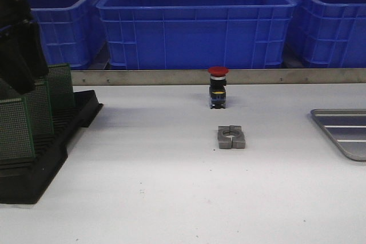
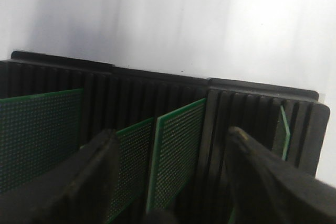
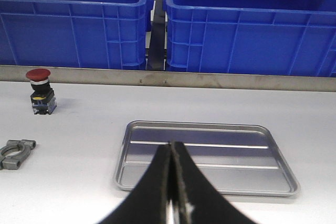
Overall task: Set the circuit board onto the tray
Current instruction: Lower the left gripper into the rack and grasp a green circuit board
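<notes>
Several green perforated circuit boards (image 1: 34, 112) stand upright in a black slotted rack (image 1: 68, 135) at the table's left. My left gripper (image 2: 173, 135) is open above the rack, its fingers (image 2: 100, 156) either side of two boards (image 2: 176, 150), not touching them. In the front view the left arm (image 1: 17, 44) hangs over the rack. The silver tray (image 3: 207, 156) lies flat, with nothing on it, at the table's right edge (image 1: 346, 130). My right gripper (image 3: 172, 148) is shut on nothing, above the table in front of the tray. It is out of the front view.
A red-capped push button (image 1: 218, 87) stands mid-table near the back. A grey metal clamp (image 1: 231, 137) lies in front of it. Blue plastic bins (image 1: 194, 21) stand behind a metal strip (image 1: 217, 76) along the table's back edge.
</notes>
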